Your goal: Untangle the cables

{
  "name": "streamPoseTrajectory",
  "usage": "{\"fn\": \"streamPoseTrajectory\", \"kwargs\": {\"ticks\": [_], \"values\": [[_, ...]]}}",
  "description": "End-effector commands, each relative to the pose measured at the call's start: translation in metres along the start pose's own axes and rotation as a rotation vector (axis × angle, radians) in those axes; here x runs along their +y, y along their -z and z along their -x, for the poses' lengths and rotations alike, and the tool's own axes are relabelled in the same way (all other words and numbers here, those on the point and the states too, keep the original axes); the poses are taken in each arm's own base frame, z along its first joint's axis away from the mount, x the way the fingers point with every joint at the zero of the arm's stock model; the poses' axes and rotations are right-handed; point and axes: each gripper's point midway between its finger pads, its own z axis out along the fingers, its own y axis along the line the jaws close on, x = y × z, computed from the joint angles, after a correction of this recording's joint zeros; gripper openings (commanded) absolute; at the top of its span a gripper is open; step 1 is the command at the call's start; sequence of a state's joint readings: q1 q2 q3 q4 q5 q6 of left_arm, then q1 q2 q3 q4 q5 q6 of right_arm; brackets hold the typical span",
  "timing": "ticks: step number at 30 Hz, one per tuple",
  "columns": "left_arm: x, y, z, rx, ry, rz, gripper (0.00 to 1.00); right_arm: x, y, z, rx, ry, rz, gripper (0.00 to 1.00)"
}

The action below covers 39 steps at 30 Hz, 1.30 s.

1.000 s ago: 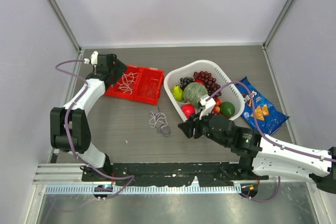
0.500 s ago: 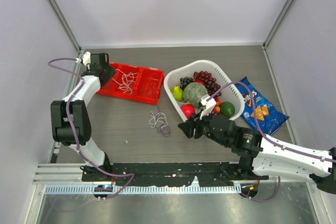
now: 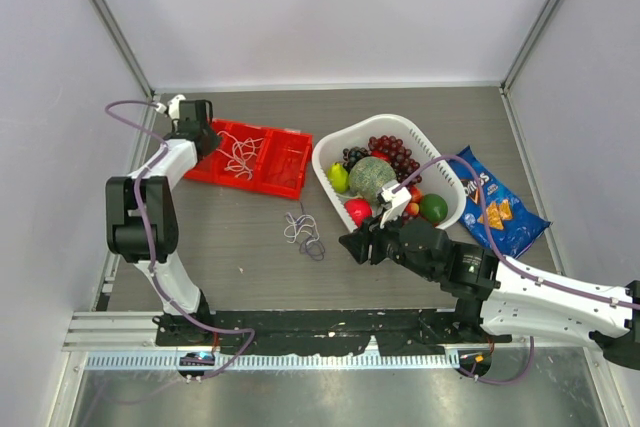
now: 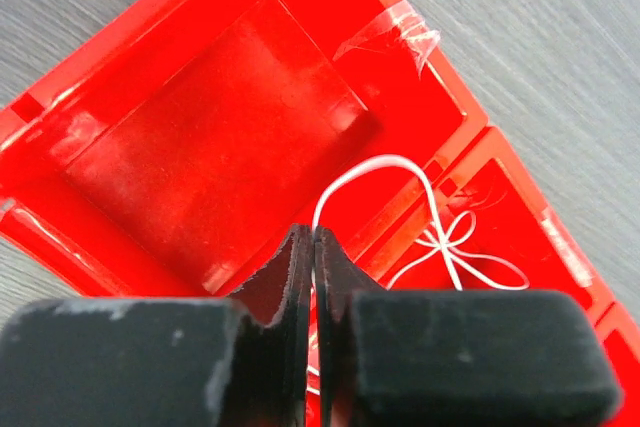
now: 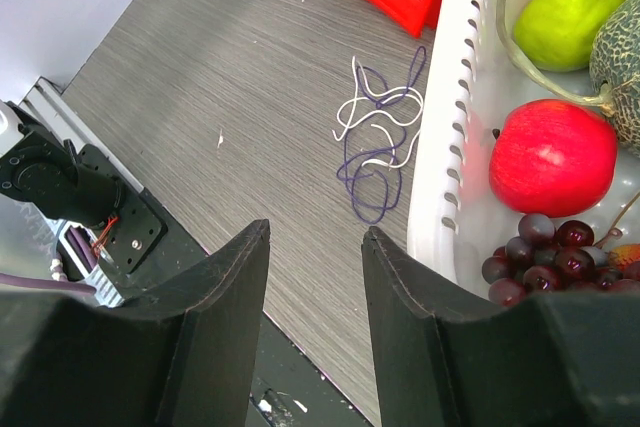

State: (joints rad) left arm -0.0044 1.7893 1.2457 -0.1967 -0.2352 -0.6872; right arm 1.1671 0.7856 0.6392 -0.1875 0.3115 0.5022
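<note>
Top external view: red tray [image 3: 287,165] lies on the tabletop [image 3: 230,242]. Left tool [image 3: 203,137] is over the tray's left end.

Left wrist view: jaws clenched tight, tips down inside the tray. A white cord [image 4: 400,159] runs straight into the tips and looks pinched there. From the tips it arcs across into the next compartment of the tray, where it lies in loose loops.

A second tangle [image 3: 303,231] of purplish and white strands lies on bare tabletop, just off the tray's near right corner and apart from it. Right tool [image 5: 315,232] hovers near that tangle, on the side away from the tray. Its jaws are released and spread, with nothing between them.

White fruit basket [image 3: 320,162] stands just right of the tray.
</note>
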Motion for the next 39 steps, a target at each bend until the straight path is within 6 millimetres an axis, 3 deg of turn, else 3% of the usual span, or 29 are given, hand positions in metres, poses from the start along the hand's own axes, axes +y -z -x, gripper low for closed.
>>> {"fn": "streamPoseTrajectory", "kwargs": {"ticks": [1,6,10,13,17,23,27,30,34,39], "values": [[-0.01,-0.004,0.017,-0.052,-0.024,-0.021,0.0,0.009,0.0,0.02,-0.051,-0.013,0.021,0.48],[-0.009,0.01,0.023,-0.096,-0.069,-0.014,0.0,0.01,-0.001,0.017,-0.043,-0.011,0.022,0.48],[-0.023,0.048,0.025,-0.257,-0.231,0.026,0.0,0.01,-0.002,0.017,-0.047,-0.015,0.026,0.48],[-0.028,0.065,0.018,-0.309,-0.256,0.029,0.0,0.011,-0.003,0.014,-0.044,-0.02,0.031,0.48],[-0.03,0.06,-0.005,-0.242,-0.234,-0.002,0.0,0.012,-0.005,0.012,-0.037,-0.028,0.04,0.48],[-0.028,0.026,-0.049,-0.077,-0.242,0.029,0.0,0.015,-0.007,0.013,-0.038,-0.033,0.046,0.48],[-0.036,0.028,-0.052,-0.03,-0.22,0.014,0.01,0.012,-0.011,0.009,-0.027,-0.025,0.029,0.48],[-0.036,0.049,-0.039,-0.066,-0.152,-0.001,0.18,0.008,-0.022,-0.003,0.019,0.011,0.0,0.48],[-0.028,0.087,-0.029,-0.086,-0.049,-0.019,0.53,0.017,-0.045,-0.022,0.11,0.062,0.01,0.48],[-0.019,0.132,-0.035,-0.059,0.026,-0.111,0.7,0.039,-0.076,-0.032,0.154,0.091,0.046,0.48]]}}
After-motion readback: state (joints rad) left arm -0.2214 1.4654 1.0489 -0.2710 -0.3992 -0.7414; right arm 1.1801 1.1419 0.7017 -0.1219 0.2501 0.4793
